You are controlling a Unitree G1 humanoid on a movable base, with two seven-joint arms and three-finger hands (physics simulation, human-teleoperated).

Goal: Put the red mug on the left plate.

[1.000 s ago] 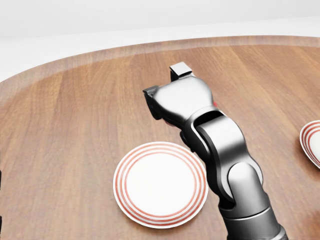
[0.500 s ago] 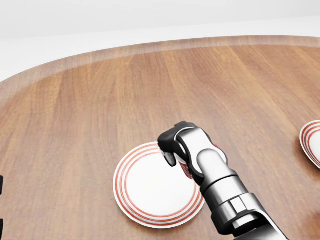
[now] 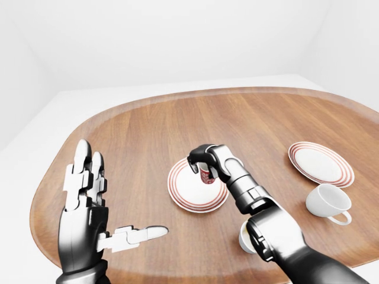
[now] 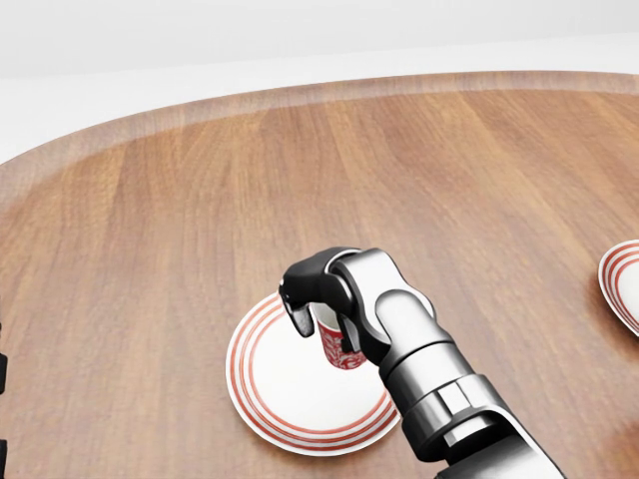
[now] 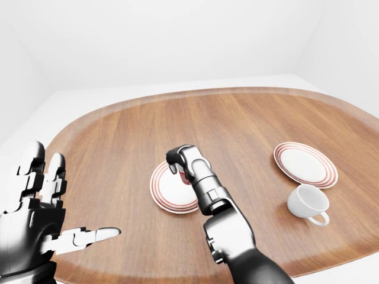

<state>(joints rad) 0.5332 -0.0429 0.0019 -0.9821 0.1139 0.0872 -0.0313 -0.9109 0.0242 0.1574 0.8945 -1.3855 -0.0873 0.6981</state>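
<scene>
The red mug (image 4: 337, 349) is upright in my right hand (image 4: 318, 311), whose fingers close round its top. It hangs over the right part of the left plate (image 4: 285, 389), a white plate with red rings. I cannot tell whether the mug touches the plate. The mug also shows in the left-eye view (image 3: 206, 174) over that plate (image 3: 186, 192). My left hand (image 3: 89, 201) is open with fingers spread, raised at the lower left of the left-eye view, away from the plate.
The wooden oval table (image 3: 136, 136) carries a second red-ringed plate (image 3: 320, 163) at the right, a white cup (image 3: 327, 201) below it, and another white cup (image 3: 244, 237) partly hidden behind my right forearm.
My right hand has moved down and to the left with the red mug, from above the plate's top right edge to over the plate itself.
</scene>
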